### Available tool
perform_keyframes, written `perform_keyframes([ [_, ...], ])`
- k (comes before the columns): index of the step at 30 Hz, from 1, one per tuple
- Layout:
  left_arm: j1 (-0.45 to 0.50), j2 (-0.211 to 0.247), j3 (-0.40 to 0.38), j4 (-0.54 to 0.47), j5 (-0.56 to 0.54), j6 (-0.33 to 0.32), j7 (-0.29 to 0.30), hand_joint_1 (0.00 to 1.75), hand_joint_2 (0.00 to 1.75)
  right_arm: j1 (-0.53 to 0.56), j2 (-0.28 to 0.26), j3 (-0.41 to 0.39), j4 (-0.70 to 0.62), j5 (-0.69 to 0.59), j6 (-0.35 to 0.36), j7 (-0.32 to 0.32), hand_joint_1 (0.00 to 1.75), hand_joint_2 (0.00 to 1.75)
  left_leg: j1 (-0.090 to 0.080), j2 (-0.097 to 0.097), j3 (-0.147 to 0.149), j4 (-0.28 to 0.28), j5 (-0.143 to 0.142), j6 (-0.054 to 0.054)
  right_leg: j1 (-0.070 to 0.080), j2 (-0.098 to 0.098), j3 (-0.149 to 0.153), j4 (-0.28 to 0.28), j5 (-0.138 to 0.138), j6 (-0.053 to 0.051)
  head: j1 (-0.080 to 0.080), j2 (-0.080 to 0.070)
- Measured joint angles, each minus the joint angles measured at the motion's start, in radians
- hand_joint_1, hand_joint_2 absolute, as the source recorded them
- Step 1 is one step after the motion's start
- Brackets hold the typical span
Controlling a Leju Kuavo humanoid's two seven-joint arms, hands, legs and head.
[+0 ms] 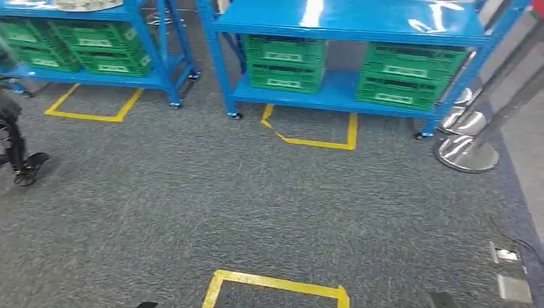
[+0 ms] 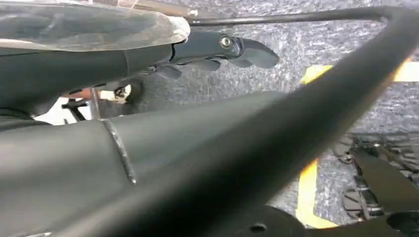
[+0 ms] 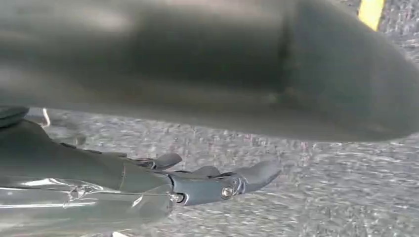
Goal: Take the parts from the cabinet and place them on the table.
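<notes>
Grey carpet [image 1: 256, 205] fills the head view. At twelve o'clock stands a blue shelf cart [image 1: 346, 25], green crates [image 1: 410, 74] on its lower shelf; a second blue cart [image 1: 96, 13] with green crates sits at ten o'clock. No parts can be made out. Yellow floor tape [image 1: 276, 282] lies at six o'clock. The left hand [image 2: 217, 49] hangs over carpet, fingers loosely extended, holding nothing; the right hand [image 3: 217, 182] likewise.
</notes>
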Motion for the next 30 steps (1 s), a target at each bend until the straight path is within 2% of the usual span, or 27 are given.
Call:
perform_keyframes([
  [3, 0.000, 0.000, 0.000, 0.000, -0.001, 0.000, 0.000, 0.00, 0.00, 0.001, 0.000, 0.005, 0.008, -0.003, 0.012, 0.026, 0.00, 0.00, 0.003, -0.001, 0.003, -0.008, 0.004, -0.007, 0.004, 0.000, 0.000, 0.000, -0.003, -0.009, -0.009, 0.000],
  [5, 0.001, 0.000, 0.000, 0.000, -0.002, 0.000, 0.000, 0.00, 0.00, 0.003, 0.001, 0.011, 0.013, -0.003, 0.017, 0.045, 0.00, 0.00, 0.004, -0.001, 0.003, -0.012, 0.006, -0.012, 0.006, -0.001, 0.000, 0.000, -0.003, -0.011, -0.014, 0.000],
  [6, 0.001, 0.000, 0.000, 0.000, -0.002, 0.000, 0.000, 0.00, 0.00, 0.005, 0.001, 0.014, 0.016, -0.006, 0.022, 0.055, 0.00, 0.00, 0.005, -0.001, 0.003, -0.013, 0.007, -0.020, 0.007, -0.002, -0.001, 0.000, -0.003, -0.015, -0.016, 0.000],
  [8, 0.001, 0.001, 0.000, 0.000, -0.004, 0.000, 0.002, 0.00, 0.00, 0.009, 0.002, 0.016, 0.020, -0.009, 0.026, 0.072, 0.00, 0.00, 0.007, -0.001, 0.003, -0.015, 0.007, -0.031, 0.008, -0.002, -0.001, 0.001, -0.003, -0.016, -0.019, 0.000],
  [11, 0.001, 0.002, 0.000, 0.000, -0.009, 0.001, 0.005, 0.00, 0.00, 0.013, 0.003, 0.019, 0.026, -0.011, 0.030, 0.089, 0.00, 0.00, 0.008, -0.001, 0.003, -0.015, 0.006, -0.037, 0.009, -0.002, -0.001, 0.001, -0.003, -0.017, -0.019, 0.000],
  [30, 0.001, 0.006, 0.000, 0.000, -0.010, 0.000, 0.010, 0.00, 0.00, 0.014, 0.008, 0.041, 0.035, -0.009, 0.032, 0.106, 0.00, 0.00, 0.001, -0.001, 0.003, -0.013, 0.005, -0.038, 0.005, -0.002, -0.001, 0.000, -0.002, -0.016, -0.017, 0.000],
])
